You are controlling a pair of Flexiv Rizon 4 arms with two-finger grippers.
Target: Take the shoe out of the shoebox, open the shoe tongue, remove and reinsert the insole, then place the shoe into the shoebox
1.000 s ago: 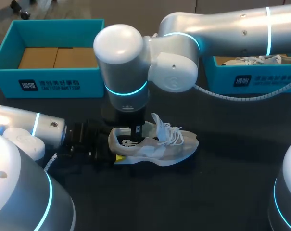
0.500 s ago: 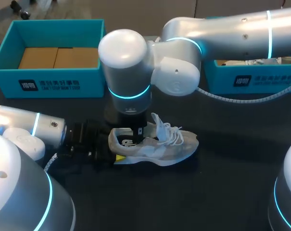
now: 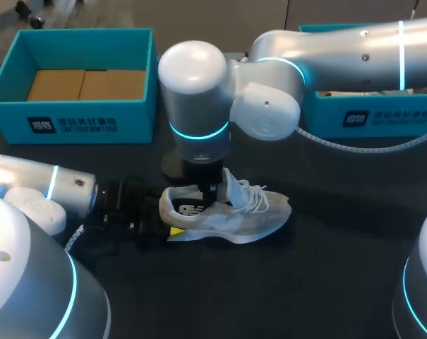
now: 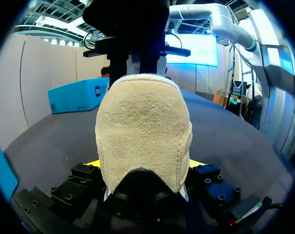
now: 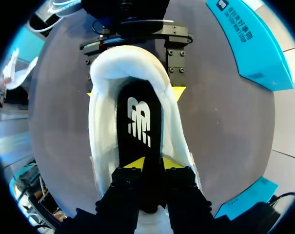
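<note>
Beige suede sneaker (image 3: 227,215) sat at 5 o'clock from the teal shoebox (image 3: 72,123), heel clamped by the left end effector (image 4: 143,164), while the right end effector (image 5: 152,163) reached toward its black insole (image 5: 137,122), which could slip free or buckle if a thin grip shifted.

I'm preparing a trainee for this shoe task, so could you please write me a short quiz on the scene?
1. True or false: the shoe is upside down, sole up.
2. Which fingers pinch the insole? A) left fingers B) right fingers C) neither
3. Fill in: the left fingers clamp the shoe at its ____.
Key: 1 false, its opening faces up; 2 C; 3 heel.
</note>
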